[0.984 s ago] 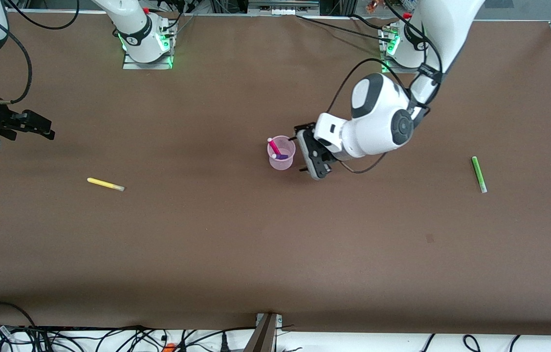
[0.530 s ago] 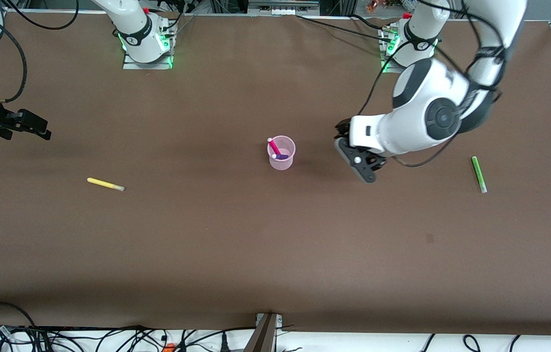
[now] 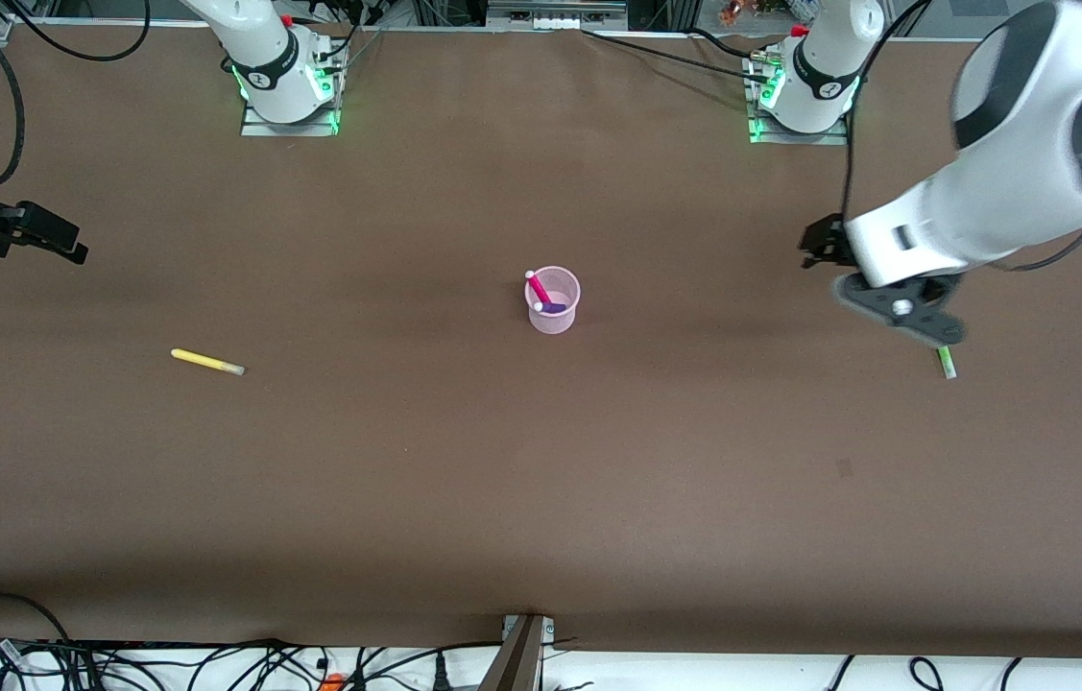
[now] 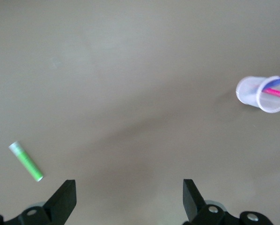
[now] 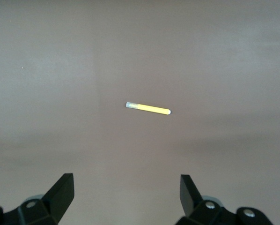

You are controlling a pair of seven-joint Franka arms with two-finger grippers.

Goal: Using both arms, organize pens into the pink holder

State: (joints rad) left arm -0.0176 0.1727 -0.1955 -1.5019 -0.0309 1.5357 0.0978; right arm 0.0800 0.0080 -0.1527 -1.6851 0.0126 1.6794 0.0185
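The pink holder (image 3: 553, 301) stands at the table's middle with the magenta-pink pen (image 3: 537, 286) and the purple pen (image 3: 552, 307) in it. It also shows in the left wrist view (image 4: 264, 93). The yellow pen (image 3: 206, 362) lies flat toward the right arm's end and shows in the right wrist view (image 5: 148, 108). The green pen (image 3: 946, 363) lies toward the left arm's end, mostly hidden under my left gripper (image 3: 898, 311); the left wrist view shows it (image 4: 26, 161). My left gripper (image 4: 129, 197) is open and empty over it. My right gripper (image 3: 56, 240) is open and empty, up beside the table's end (image 5: 126, 192).
The brown table (image 3: 541, 480) carries only the holder and the two loose pens. The arm bases (image 3: 286, 86) stand along its back edge. Cables lie past the front edge (image 3: 214, 662).
My left gripper has swung away from beside the holder toward the left arm's end and now hangs over the green pen. My right gripper has drifted slightly outward.
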